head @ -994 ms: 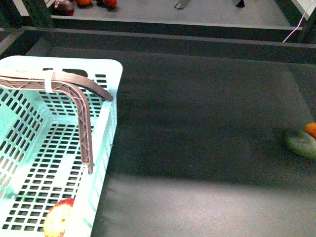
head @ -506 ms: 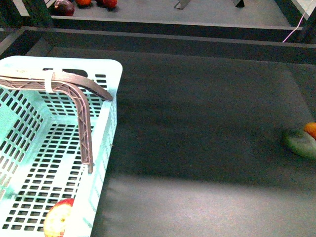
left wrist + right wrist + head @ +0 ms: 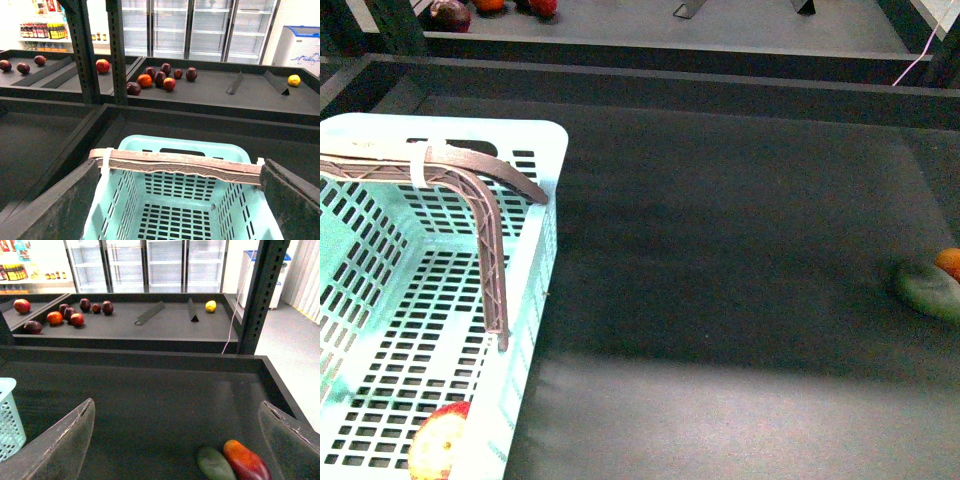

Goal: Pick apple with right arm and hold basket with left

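Note:
The mint-green basket (image 3: 535, 290) stands at the left of the dark table, its brown lattice handle (image 3: 485, 220) lying across its top. The red apple with a yellow patch (image 3: 438, 443) lies inside the basket at its near corner. In the left wrist view the basket (image 3: 180, 150) is below my open left gripper (image 3: 180, 200), whose fingers stand apart over its two sides; the apple is out of that view. My right gripper (image 3: 177, 440) is open and empty above bare table. Neither gripper shows in the front view.
A flat dark-green fruit (image 3: 928, 288) and an orange-red fruit (image 3: 950, 262) lie at the table's right edge; they also show in the right wrist view (image 3: 216, 464) (image 3: 246, 460). A back shelf holds several dark red fruits (image 3: 160, 77) and a yellow one (image 3: 210, 306).

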Motion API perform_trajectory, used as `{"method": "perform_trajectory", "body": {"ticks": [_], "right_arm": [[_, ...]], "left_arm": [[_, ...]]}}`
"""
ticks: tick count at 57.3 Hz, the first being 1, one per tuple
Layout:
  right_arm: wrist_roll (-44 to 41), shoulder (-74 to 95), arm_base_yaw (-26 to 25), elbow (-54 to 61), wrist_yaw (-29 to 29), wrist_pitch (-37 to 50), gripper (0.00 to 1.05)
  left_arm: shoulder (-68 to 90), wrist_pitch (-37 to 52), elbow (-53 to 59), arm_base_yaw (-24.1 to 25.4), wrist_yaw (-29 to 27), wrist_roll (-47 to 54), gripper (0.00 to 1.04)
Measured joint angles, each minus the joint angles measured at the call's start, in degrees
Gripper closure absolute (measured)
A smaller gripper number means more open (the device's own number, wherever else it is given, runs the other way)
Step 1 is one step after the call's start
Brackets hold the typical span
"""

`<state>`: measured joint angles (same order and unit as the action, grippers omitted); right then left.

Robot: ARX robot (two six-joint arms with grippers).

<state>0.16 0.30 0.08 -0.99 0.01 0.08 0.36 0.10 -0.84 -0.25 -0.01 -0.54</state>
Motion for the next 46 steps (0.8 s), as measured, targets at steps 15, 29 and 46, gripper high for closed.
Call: {"method": "perform_trajectory", "body": {"ticks": [15, 29, 46], "right_arm": [[0.0, 0.0, 0.0, 0.0, 0.0, 0.0, 0.09], [0.0, 0.0, 0.0, 0.0, 0.0, 0.0, 0.09], [0.0, 0.0, 0.0, 0.0, 0.0, 0.0, 0.09]], "left_arm": [[0.0, 0.0, 0.0, 0.0, 0.0, 0.0, 0.07], [0.0, 0.0, 0.0, 0.0, 0.0, 0.0, 0.07], [0.0, 0.0, 0.0, 0.0, 0.0, 0.0, 0.07]]}}
